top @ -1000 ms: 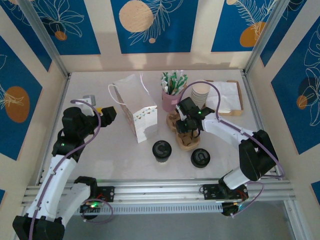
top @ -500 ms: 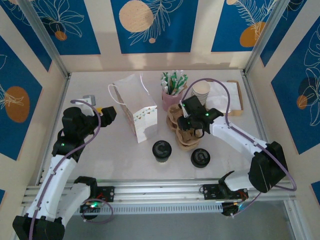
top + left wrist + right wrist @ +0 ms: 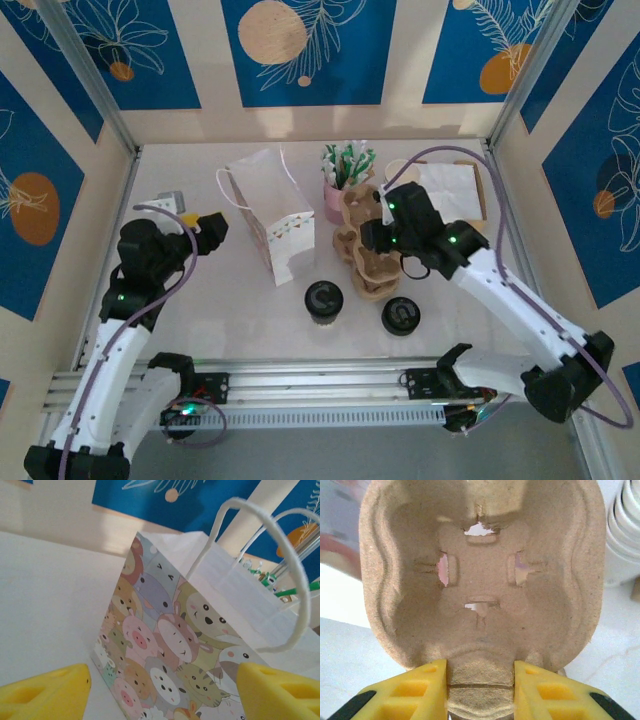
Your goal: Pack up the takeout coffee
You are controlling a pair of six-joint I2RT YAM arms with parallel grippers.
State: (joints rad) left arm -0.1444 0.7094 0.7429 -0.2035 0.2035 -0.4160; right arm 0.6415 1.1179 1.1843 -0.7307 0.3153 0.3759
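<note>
The takeout coffee, a small paper cup under a black sip lid, stands near the table's front, apart from both grippers. My right gripper is shut on the rim of a brown pulp cup carrier, which it holds tilted up above more carriers lying on the table. The white paper bag with cartoon animals on its side stands upright at the centre left. My left gripper is open and empty, facing the bag's printed side.
A low black lid stack sits right of the coffee. At the back stand a pink cup of sticks, a stack of pale cups and a wooden tray of napkins. A small grey object lies at the far left.
My right arm has swung up and back, raising one carrier off the pile and tilting it. The left arm has shifted slightly; its gripper stays open.
</note>
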